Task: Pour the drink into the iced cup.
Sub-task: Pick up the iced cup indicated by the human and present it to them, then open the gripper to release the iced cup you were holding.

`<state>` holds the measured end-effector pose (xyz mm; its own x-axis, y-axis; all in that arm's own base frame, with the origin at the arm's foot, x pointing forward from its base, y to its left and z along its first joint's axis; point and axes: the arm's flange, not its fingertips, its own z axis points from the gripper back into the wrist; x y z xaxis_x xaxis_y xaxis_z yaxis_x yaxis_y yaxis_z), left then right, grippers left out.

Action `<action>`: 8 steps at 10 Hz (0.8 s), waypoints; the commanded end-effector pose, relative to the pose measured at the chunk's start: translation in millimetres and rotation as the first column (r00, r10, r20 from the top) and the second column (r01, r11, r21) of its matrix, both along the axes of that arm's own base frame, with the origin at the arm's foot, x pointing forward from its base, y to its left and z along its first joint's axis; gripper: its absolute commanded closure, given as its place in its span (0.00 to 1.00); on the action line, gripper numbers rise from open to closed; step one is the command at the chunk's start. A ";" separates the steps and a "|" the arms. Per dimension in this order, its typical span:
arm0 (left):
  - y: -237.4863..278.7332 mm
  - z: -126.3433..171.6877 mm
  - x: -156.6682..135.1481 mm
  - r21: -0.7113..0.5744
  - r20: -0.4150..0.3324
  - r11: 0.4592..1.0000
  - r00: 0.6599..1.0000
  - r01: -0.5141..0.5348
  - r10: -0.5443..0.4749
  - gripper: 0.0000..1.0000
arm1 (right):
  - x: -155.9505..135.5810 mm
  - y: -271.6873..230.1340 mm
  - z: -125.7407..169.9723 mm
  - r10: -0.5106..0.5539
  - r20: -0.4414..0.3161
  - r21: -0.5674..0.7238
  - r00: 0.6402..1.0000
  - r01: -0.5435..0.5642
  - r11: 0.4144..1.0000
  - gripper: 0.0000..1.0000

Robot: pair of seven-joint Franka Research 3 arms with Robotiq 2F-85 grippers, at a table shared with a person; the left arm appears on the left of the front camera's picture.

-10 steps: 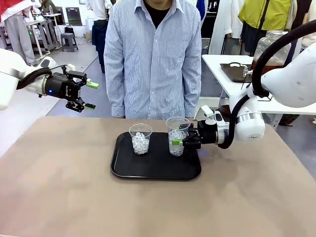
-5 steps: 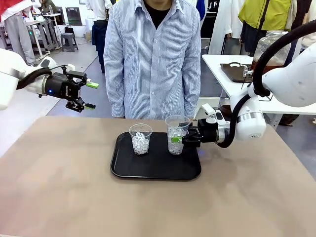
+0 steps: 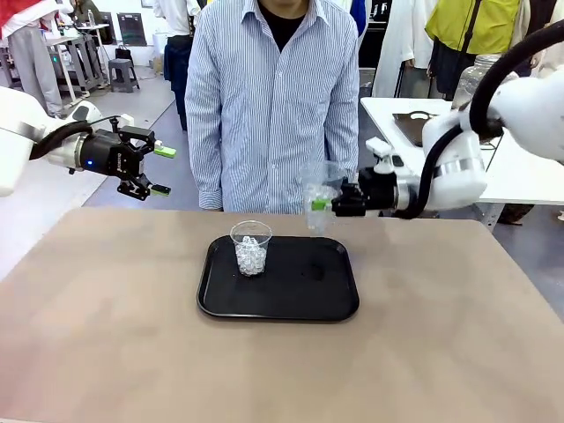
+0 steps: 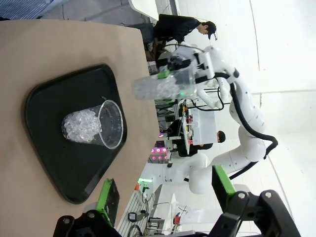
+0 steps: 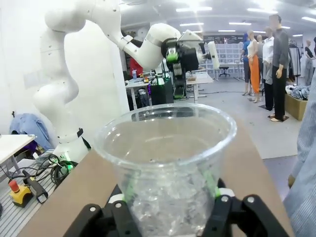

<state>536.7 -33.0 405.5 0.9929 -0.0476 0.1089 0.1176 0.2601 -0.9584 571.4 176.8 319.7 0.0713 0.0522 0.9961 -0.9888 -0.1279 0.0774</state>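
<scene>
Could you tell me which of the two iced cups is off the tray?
The cup clamped in the right gripper, held in the air; the other cup stands on the black tray.

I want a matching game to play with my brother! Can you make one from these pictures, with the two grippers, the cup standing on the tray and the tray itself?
Things:
A. left gripper
B. right gripper
C. standing cup
D. tray

States:
1. black
2. holds ice, on the tray
3. open, holding nothing
4. shut on the other cup, up in the air

Pairs: A-3, B-4, C-2, D-1
</scene>
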 end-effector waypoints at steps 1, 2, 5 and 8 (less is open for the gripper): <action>0.3 0.9 0.3 -0.001 0.002 1.000 1.000 -0.001 0.001 0.00 | 19.0 -1.1 32.1 0.033 -0.019 -0.014 0.999 -0.034 0.999 0.37; 0.3 0.9 0.3 -0.001 0.002 1.000 1.000 -0.001 0.001 0.00 | 26.0 -0.4 43.4 0.030 -0.007 -0.017 1.000 -0.030 0.999 0.37; 0.3 0.9 0.3 -0.001 0.002 1.000 1.000 -0.001 0.001 0.00 | 24.1 -0.5 46.4 0.012 0.021 -0.017 1.000 -0.012 1.000 0.37; 0.3 0.9 0.3 -0.001 0.002 1.000 1.000 -0.001 0.001 0.00 | 24.1 -0.5 46.4 0.012 0.021 -0.017 1.000 -0.012 1.000 0.37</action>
